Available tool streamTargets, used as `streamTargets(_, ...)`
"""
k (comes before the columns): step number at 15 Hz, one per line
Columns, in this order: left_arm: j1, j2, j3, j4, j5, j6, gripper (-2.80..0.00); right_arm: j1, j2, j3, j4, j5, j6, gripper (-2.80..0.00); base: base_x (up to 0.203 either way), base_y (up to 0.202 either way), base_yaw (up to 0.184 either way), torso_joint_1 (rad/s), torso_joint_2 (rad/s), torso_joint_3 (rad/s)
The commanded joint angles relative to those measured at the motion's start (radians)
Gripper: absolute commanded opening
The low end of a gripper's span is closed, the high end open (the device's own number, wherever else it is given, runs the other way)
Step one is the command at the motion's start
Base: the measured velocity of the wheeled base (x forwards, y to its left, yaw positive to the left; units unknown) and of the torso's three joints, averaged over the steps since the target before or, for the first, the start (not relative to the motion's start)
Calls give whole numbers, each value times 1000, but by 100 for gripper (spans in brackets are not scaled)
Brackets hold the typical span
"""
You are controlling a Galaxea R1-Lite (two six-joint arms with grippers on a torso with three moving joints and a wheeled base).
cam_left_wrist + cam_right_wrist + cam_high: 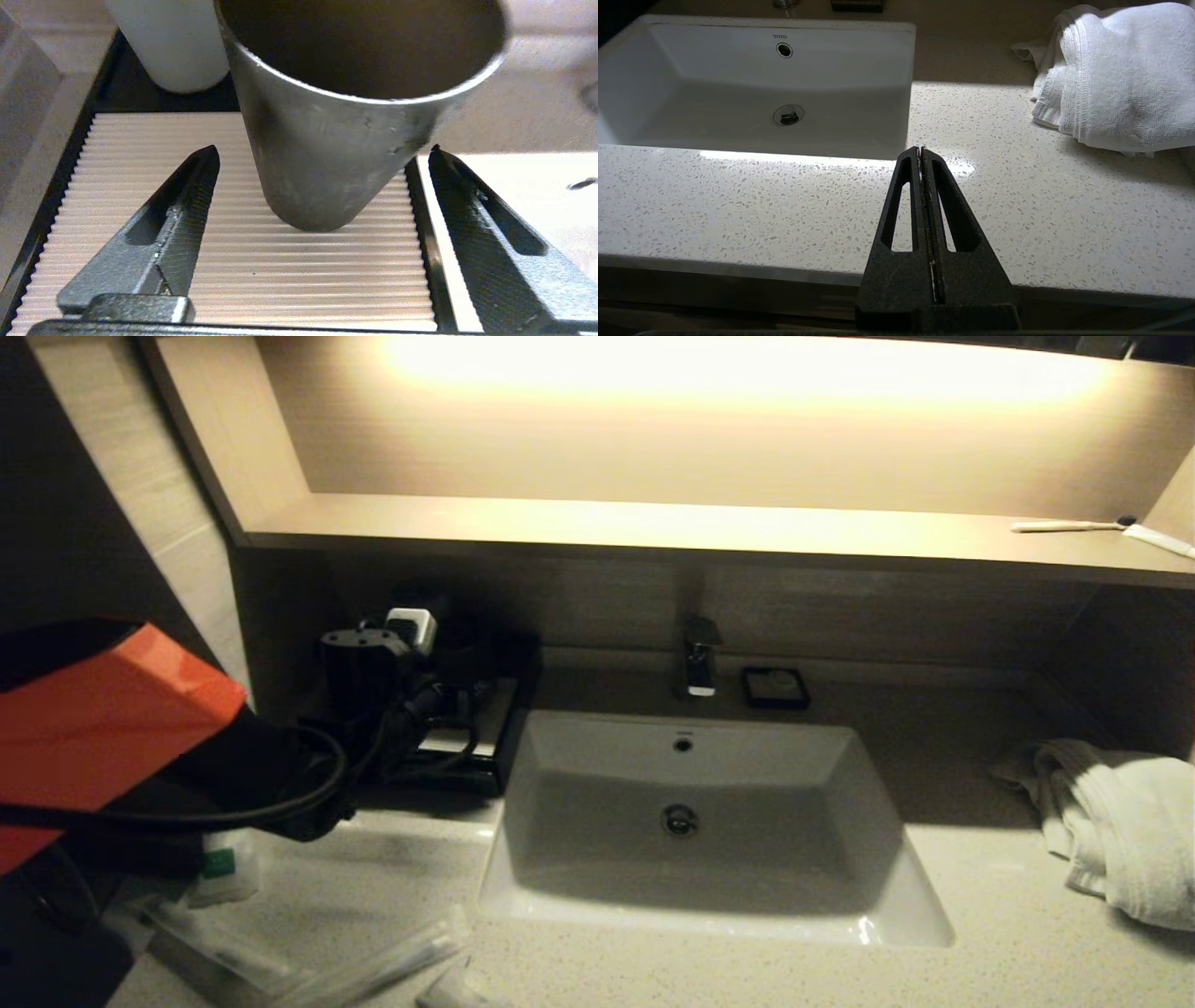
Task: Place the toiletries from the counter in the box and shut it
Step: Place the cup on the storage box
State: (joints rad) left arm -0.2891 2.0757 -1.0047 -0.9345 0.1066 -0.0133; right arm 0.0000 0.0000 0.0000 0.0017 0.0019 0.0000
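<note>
My left gripper is open over a black tray with a ribbed beige mat. Its fingers stand apart on either side of a dark grey cup on the mat, not touching it. A white cup stands behind. In the head view the tray sits at the sink's back left. A small bottle with a green label and plastic-wrapped toiletries lie on the counter at front left. I see no lidded box. My right gripper is shut and empty above the counter's front edge.
A white sink fills the counter's middle, with a faucet and a black soap dish behind. A white towel lies at the right. A toothbrush and a tube lie on the shelf above.
</note>
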Motion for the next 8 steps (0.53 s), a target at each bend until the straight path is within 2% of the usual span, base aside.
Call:
streamTargets(1,-1,5,53,-78,-1,-2,0,0,0,0,0,1,0,-280,0,0,0,0,0,0)
streamTargets(8,-15,66,92,-183,2,-2,0,0,0,0,0,1,0,-280,0,0,0,0,0,0)
